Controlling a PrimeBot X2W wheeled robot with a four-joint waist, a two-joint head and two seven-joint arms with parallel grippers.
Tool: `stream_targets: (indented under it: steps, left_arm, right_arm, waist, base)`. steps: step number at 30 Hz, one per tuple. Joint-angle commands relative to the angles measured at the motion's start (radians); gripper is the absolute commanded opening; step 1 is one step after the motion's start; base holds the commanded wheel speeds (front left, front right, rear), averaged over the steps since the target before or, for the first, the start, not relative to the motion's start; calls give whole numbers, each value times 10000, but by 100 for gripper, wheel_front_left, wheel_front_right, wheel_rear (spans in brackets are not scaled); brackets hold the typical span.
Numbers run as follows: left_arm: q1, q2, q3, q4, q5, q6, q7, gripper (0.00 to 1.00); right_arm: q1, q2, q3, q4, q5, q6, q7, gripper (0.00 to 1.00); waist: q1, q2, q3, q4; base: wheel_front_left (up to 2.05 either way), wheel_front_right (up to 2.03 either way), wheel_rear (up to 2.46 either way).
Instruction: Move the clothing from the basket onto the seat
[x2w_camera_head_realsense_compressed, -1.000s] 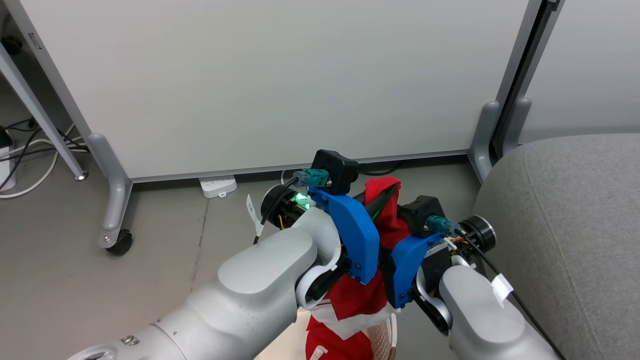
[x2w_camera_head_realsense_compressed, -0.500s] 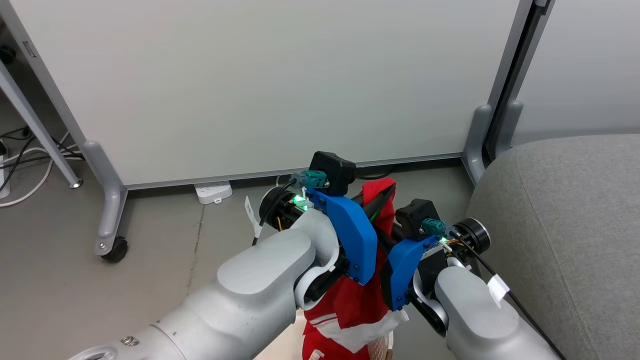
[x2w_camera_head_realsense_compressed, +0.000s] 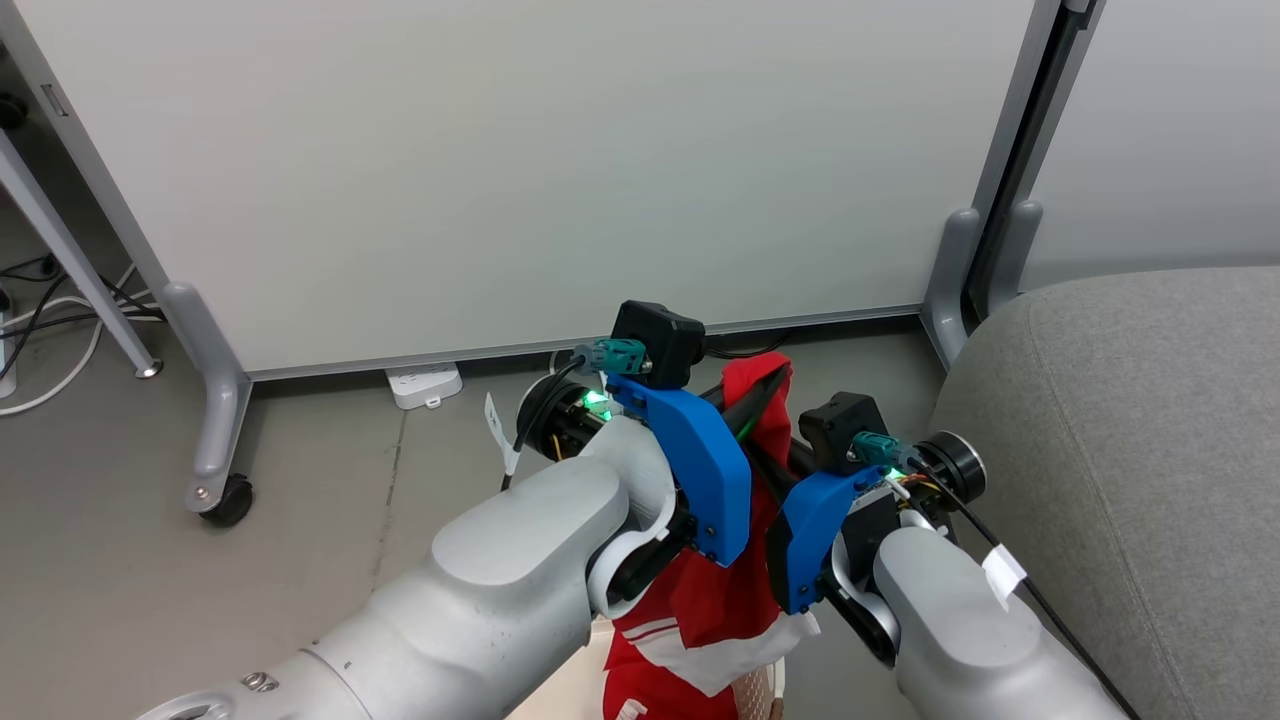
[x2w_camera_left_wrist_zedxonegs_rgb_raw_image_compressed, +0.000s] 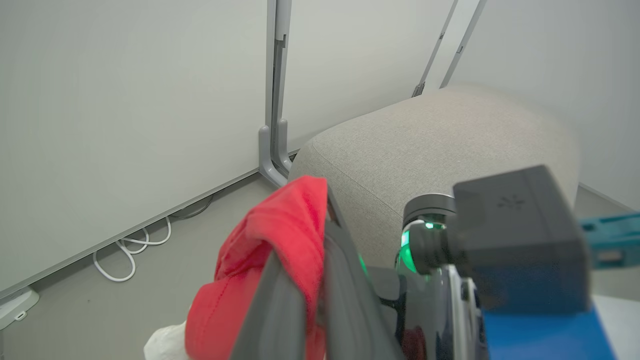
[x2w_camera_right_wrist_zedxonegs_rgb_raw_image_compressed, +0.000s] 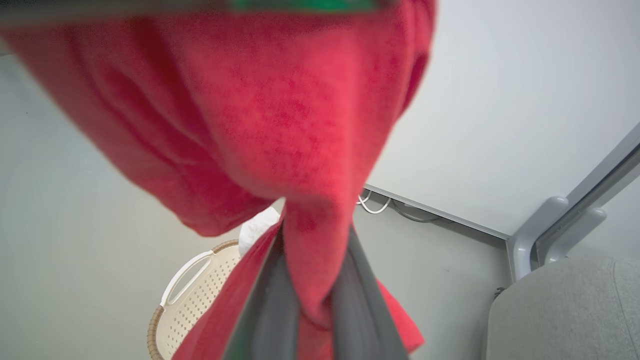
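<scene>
The red clothing (x2w_camera_head_realsense_compressed: 765, 400) hangs in the air between my two grippers, its white trim trailing down over the basket (x2w_camera_head_realsense_compressed: 772, 688). My left gripper (x2w_camera_head_realsense_compressed: 757, 398) is shut on the garment's top fold; in the left wrist view the red clothing (x2w_camera_left_wrist_zedxonegs_rgb_raw_image_compressed: 280, 235) drapes over its fingers (x2w_camera_left_wrist_zedxonegs_rgb_raw_image_compressed: 345, 285). My right gripper (x2w_camera_head_realsense_compressed: 778, 455) is shut on the same clothing (x2w_camera_right_wrist_zedxonegs_rgb_raw_image_compressed: 280, 125) a little lower, with the fabric pinched between its fingers (x2w_camera_right_wrist_zedxonegs_rgb_raw_image_compressed: 362, 305). Below stands the cream basket (x2w_camera_right_wrist_zedxonegs_rgb_raw_image_compressed: 200, 295). The grey seat (x2w_camera_head_realsense_compressed: 1150, 450) lies just to the right, also visible as seat (x2w_camera_left_wrist_zedxonegs_rgb_raw_image_compressed: 425, 140) and seat (x2w_camera_right_wrist_zedxonegs_rgb_raw_image_compressed: 565, 310).
White partition panels (x2w_camera_head_realsense_compressed: 520, 170) on grey wheeled feet (x2w_camera_head_realsense_compressed: 215, 470) stand close behind. A white power strip (x2w_camera_head_realsense_compressed: 425, 383) and cables (x2w_camera_head_realsense_compressed: 40, 330) lie on the grey floor at the panel's base. Open floor (x2w_camera_head_realsense_compressed: 150, 580) is to the left.
My right gripper has shut on the red clothing. The head view has shifted slightly; both arms hold nearly the same place.
</scene>
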Motion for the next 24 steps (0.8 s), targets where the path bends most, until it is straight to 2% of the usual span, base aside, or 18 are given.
stream_targets:
  steps: [1, 5, 6, 7, 8, 13, 19, 24]
  left_arm:
    - [-100, 15, -10, -24, -17, -7, -21, 0]
    - [-227, 15, -9, 0, 2, 23, -184, 0]
    - [-281, 15, -7, -2, 56, 31, -307, 16]
    - [-315, 13, 0, 2, 111, 25, -433, 84]
    - [-312, 13, 3, 18, 115, 4, -514, 100]
    - [-314, 16, 0, 71, 204, -168, -738, 100]
    - [51, 20, 38, 351, 354, -299, -1557, 100]
    - [614, 108, 356, 587, 847, -658, -1946, 100]
  right_arm:
    - [-194, -21, -28, 40, 10, -7, -87, 0]
    - [-246, -21, -70, 131, -19, -7, -154, 0]
    - [-248, -21, -74, 150, -19, -7, -156, 0]
    - [-246, -21, -77, 175, -20, -7, -172, 0]
    - [-245, -21, -78, 199, -23, -7, -178, 0]
    - [-340, -20, -66, 223, -19, -7, -269, 0]
    - [-439, -21, -96, 250, -56, -7, -327, 0]
    - [-326, -21, -79, 182, -39, -7, -372, 0]
  waist:
    - [0, -1, 6, -7]
    - [0, -1, 29, -35]
    - [0, -1, 35, -37]
    - [0, -1, 39, -39]
    - [0, -1, 42, -41]
    - [0, -1, 49, -25]
    - [0, -1, 51, -25]
    - [0, -1, 38, -1]
  base:
    - [0, 0, 0]
    - [0, 0, 0]
    - [0, 0, 0]
    - [0, 0, 0]
    - [0, 0, 0]
    - [0, 0, 0]
    - [0, 0, 0]
    - [0, 0, 0]
